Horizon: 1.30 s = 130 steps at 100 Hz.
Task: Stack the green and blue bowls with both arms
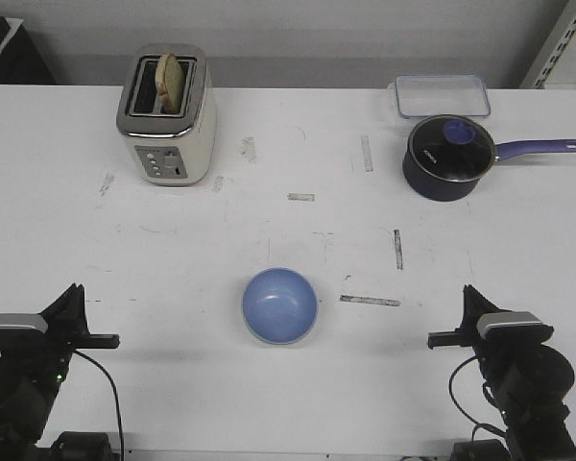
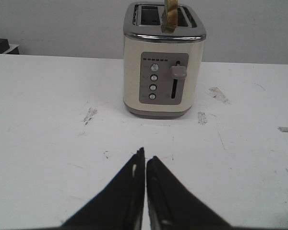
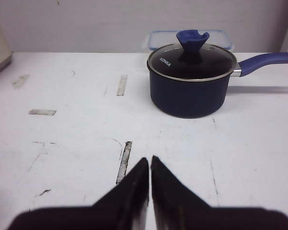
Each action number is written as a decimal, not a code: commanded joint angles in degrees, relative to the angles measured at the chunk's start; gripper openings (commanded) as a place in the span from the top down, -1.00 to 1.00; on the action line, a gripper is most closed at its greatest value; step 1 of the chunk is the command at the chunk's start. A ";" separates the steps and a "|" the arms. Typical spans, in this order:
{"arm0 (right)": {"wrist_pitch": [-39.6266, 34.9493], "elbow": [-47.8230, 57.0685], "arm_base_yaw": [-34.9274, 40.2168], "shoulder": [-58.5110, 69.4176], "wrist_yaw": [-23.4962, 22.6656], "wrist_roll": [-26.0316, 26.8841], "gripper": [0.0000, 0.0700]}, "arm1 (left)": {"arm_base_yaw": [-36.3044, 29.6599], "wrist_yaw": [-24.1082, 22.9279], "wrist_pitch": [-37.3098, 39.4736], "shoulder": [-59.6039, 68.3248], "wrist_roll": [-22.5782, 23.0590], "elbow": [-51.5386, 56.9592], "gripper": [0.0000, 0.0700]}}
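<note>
A periwinkle blue bowl [image 1: 279,305] stands upright on the white table [image 1: 173,269], near the front and midway between my arms. A thin pale band runs under its near rim. The green bowl is not visible as a separate thing; I cannot tell whether it sits beneath the blue one. My left gripper [image 1: 73,291] rests at the front left, shut and empty, with its tips [image 2: 145,156] pointing toward the toaster. My right gripper [image 1: 470,292] rests at the front right, also shut and empty, its tips [image 3: 150,159] pointing toward the saucepan. Both are well away from the bowl.
A cream toaster [image 1: 166,115] with a bread slice [image 1: 169,81] in one slot stands at the back left. A navy saucepan [image 1: 445,157] with a glass lid and long handle sits at the back right, with a clear lidded container [image 1: 442,95] behind it. Grey tape marks [image 1: 370,301] dot the table.
</note>
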 commanded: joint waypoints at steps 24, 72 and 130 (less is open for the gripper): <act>0.55 0.55 0.07 -0.02 0.00 0.96 1.00 | 0.09 0.04 0.63 -1.11 0.02 0.83 1.00; 0.57 0.55 0.07 -0.02 0.00 0.96 1.00 | 1.29 -0.33 19.12 -17.57 0.24 -26.05 1.00; 1.62 0.57 0.07 -0.02 0.00 0.96 1.00 | 1.81 0.72 36.24 -19.04 0.26 -41.05 1.00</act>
